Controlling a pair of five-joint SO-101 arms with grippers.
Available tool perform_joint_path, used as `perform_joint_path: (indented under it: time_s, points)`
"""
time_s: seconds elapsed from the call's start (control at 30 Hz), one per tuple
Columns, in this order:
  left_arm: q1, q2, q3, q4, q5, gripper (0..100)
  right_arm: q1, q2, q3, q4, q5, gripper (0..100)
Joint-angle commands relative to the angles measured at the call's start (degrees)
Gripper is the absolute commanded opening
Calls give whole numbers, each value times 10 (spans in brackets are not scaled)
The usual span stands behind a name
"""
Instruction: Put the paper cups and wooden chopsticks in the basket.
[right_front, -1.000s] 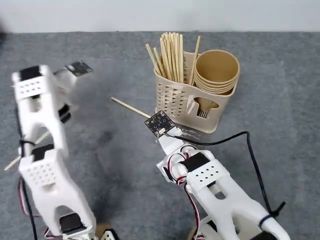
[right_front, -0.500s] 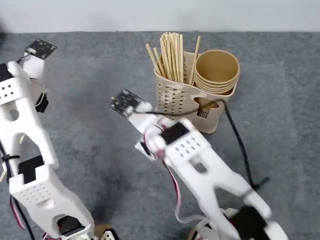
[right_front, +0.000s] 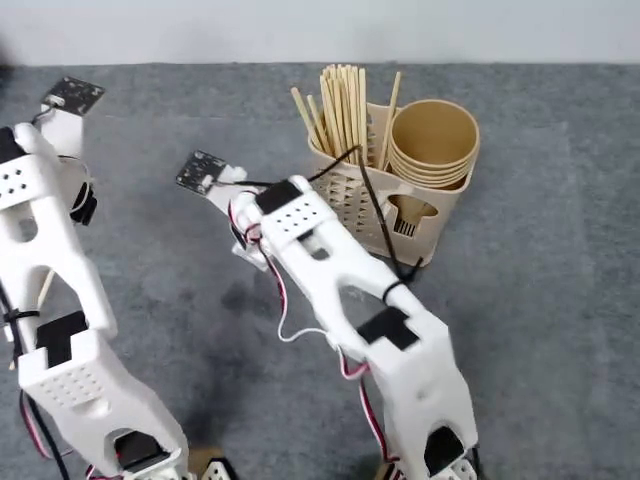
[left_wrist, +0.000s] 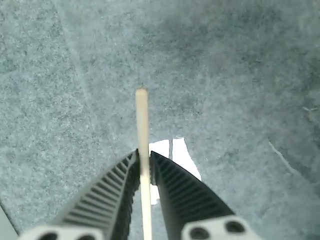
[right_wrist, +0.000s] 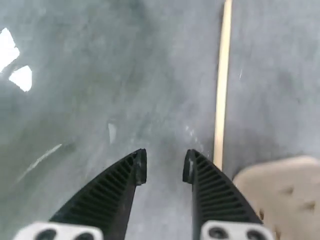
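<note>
Nearest me, toward the front left corner of the grey table (right_front: 560, 330), the left arm has pulled back toward the left edge and risen. Its left claw (left_wrist: 144, 155) is clenched on a wooden chopstick (left_wrist: 142, 115), whose tip pokes out past the fingertips above the bare surface.

Further in, around the middle, the right arm has swept across from the front of the basket (right_front: 372, 205) to the loose chopstick (right_wrist: 221, 85). This one lies flat on the table, just beside the basket on the side facing the left edge. The right claw (right_wrist: 165, 161) hangs low with its jaws parted and nothing between them. The stick runs alongside one jaw rather than in the gap, so I'd say it wants a small sideways shift before closing. From above, the arm now covers that stick.

On the far side, the basket holds a bundle of chopsticks (right_front: 343, 105) upright in one compartment and the stacked paper cups (right_front: 432, 140) in the other. The cups look done; two sticks seem left, one gripped and one lying loose
</note>
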Motion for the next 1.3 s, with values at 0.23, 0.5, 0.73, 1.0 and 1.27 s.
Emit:
perform_joint_path:
  time_s: [0.23, 0.5, 0.73, 1.0, 1.27]
  points:
    - [-1, -41, -22, 3, 5, 12, 45, 125, -207, 5, 5, 145]
    - [-1, -41, -20, 3, 5, 12, 50, 174, -222, 5, 6, 144]
    - [-1, -41, -19, 4, 5, 12, 43, 203, -222, 22, 6, 50]
    - [-1, -39, -19, 4, 5, 12, 18, 159, -222, 104, 7, 9]
    - [5, -42, -23, 4, 5, 12, -7, 45, -222, 234, 6, 9]
